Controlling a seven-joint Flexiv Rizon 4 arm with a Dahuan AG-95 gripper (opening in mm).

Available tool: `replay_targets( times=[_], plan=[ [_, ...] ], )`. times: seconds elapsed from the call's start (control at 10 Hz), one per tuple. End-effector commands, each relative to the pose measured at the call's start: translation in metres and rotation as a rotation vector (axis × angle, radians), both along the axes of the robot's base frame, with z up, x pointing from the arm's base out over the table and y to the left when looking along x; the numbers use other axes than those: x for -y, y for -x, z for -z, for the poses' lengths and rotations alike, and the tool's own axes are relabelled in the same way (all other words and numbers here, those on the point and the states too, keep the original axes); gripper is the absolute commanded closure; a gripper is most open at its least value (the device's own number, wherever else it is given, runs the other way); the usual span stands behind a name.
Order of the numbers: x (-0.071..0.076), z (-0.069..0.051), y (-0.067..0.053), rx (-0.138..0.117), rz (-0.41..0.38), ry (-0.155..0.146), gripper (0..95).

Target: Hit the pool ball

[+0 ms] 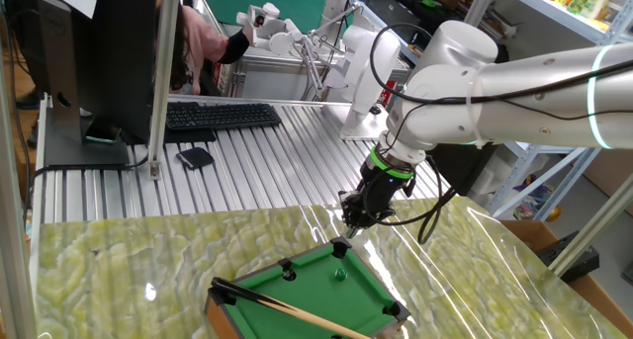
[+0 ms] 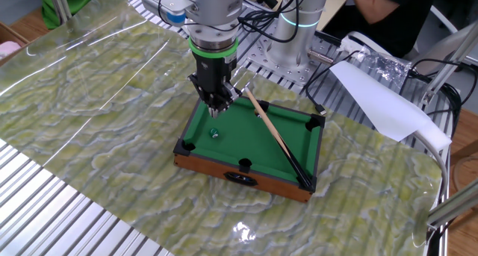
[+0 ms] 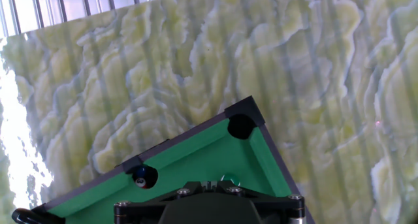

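the gripper [image 2: 217,108] is hanging over the mini pool table's [image 2: 224,173] corner rail, likely to hit the pool ball there; whether its jaws are parted i cannot tell. one pool ball [image 2: 213,133] is sitting on the felt just below it, one cue is lying diagonally beyond.

A glossy white, rounded robot arm [image 1: 495,77] with a glowing cyan ring at its 3 o'clock end, a bright green band on the wrist, loose black cables looping beside it, and a black two-finger gripper [image 2: 217,107] with small silver screws
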State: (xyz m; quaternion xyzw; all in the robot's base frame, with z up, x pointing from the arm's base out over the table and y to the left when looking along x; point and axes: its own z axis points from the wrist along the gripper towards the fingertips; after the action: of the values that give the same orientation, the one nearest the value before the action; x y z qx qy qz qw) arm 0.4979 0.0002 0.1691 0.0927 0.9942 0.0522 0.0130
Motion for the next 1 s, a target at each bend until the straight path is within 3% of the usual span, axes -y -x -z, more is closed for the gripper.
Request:
replay_targets(
  times=[0.1,1.0],
  plan=[
    [0.0,0.0001,0.0001,0.0,0.001,0.0,95.0],
    [-0.0001,0.0005,0.001,-0.003,0.009,-0.001,95.0]
  ],
)
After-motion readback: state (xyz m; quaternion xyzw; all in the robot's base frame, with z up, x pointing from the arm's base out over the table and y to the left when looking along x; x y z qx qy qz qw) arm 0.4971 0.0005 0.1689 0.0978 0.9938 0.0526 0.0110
